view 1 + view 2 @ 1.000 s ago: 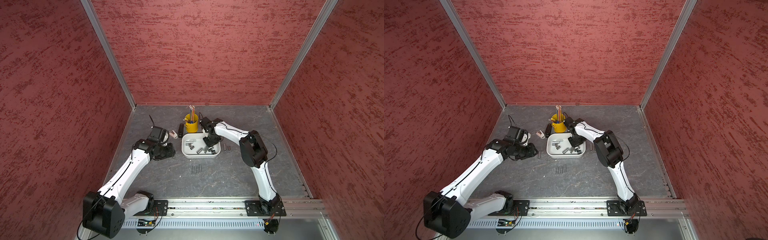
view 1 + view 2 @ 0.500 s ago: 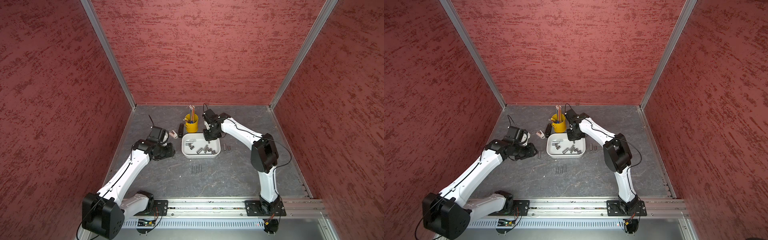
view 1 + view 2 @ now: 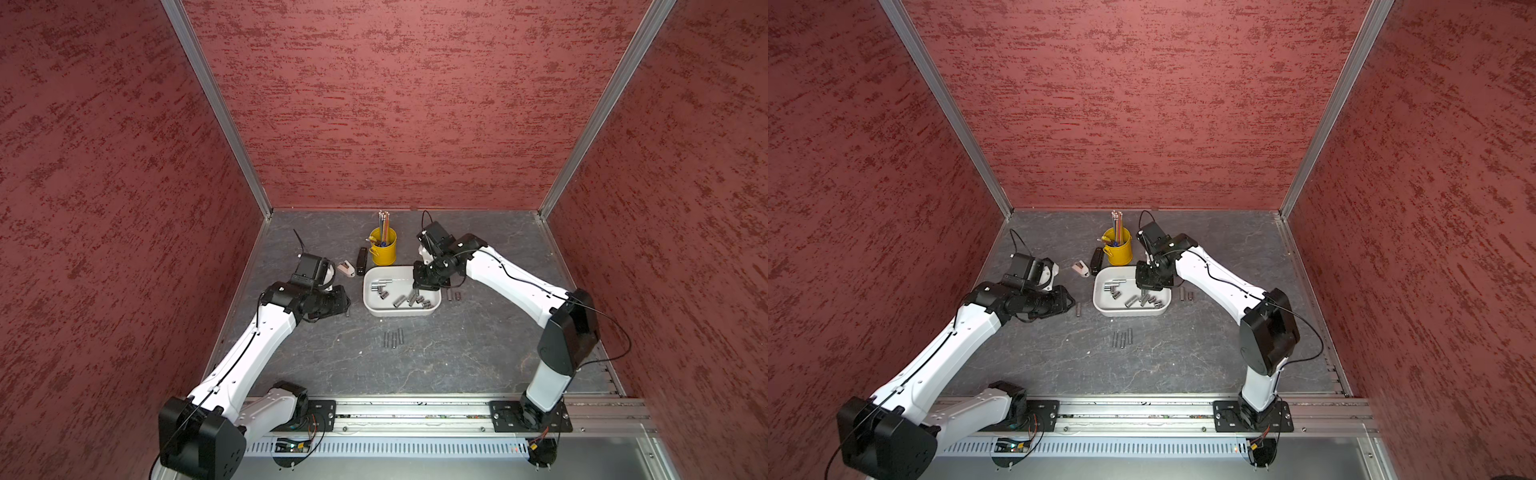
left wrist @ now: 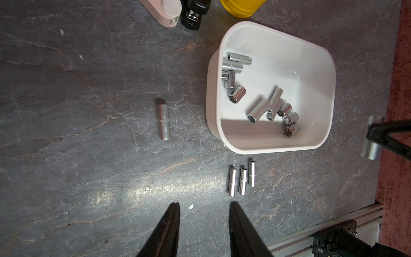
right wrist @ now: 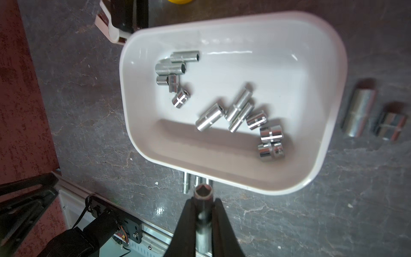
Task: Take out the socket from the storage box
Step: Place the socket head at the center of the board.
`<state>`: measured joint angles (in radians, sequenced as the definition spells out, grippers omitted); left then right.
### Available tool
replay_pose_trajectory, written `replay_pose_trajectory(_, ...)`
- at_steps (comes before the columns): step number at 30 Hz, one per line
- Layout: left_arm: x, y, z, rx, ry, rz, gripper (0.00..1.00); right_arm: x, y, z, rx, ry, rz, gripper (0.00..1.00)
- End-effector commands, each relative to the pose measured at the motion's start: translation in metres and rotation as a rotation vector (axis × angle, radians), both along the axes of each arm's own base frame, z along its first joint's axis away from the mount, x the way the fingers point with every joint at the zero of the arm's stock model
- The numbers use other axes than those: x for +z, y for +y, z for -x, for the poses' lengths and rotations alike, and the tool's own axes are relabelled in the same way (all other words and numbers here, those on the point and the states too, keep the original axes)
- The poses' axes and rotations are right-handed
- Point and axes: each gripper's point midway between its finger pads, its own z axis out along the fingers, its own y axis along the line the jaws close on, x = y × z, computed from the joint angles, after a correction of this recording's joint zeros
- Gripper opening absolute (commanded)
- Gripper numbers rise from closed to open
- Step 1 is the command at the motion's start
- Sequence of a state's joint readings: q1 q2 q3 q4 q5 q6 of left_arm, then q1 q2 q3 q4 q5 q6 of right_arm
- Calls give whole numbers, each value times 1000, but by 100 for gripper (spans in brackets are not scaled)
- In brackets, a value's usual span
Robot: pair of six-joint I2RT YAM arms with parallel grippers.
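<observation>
1. As both top views look down on the grey table (image 3: 415, 365), we see the white storage box (image 3: 399, 312) near its middle, just in front of a yellow cup (image 3: 384, 251). The right gripper (image 3: 422, 286) hangs over the box's right part. The left gripper (image 3: 1065, 301) sits to the box's left, apart from it.
2. In the left wrist view, we see the left gripper (image 4: 204, 204) with its fingers apart and nothing between them, above bare table. The box holds a scatter of loose sockets (image 4: 258, 110). A row of 3 sockets (image 4: 242, 181) lies just outside 1 wall, and 1 lone socket (image 4: 164, 119) lies farther off.
3. In the right wrist view, we see the right gripper clamped on 1 held socket (image 5: 202, 192), its hex opening facing outward, above the box's edge. A pair of sockets (image 5: 359, 113) lies on the table just beside the box.
</observation>
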<state>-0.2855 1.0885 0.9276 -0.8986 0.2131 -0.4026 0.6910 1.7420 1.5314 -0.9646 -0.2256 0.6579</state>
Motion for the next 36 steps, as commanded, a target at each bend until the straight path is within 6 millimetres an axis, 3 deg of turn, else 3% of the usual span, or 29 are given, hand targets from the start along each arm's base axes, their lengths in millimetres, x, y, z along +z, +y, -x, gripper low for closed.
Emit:
replay_pose_trajectory(1, 5, -3, 1, -20, -28, 17, 39, -3, 6, 23, -29, 5, -18, 6)
replay_pose_trajectory(6, 6, -5, 2, -27, -35, 17, 40, -39, 16, 61, -1, 51, 27, 6)
replay_pose_trajectory(10, 8, -5, 3, -28, -41, 18, 40, -64, 27, 76, 14, 71, 52, 6)
replay_pose_trajectory(18, 7, -6, 4, -30, -37, 18, 40, -104, 41, 74, 23, 104, 81, 6)
replay_pose_trajectory(21, 6, -5, 4, -31, -35, 11, 40, -113, 37, 69, 12, 91, 123, 6)
replay_pose_trajectory(36, 2, -5, 4, -31, -25, 1, 40, -135, 31, 65, 19, 91, 193, 13)
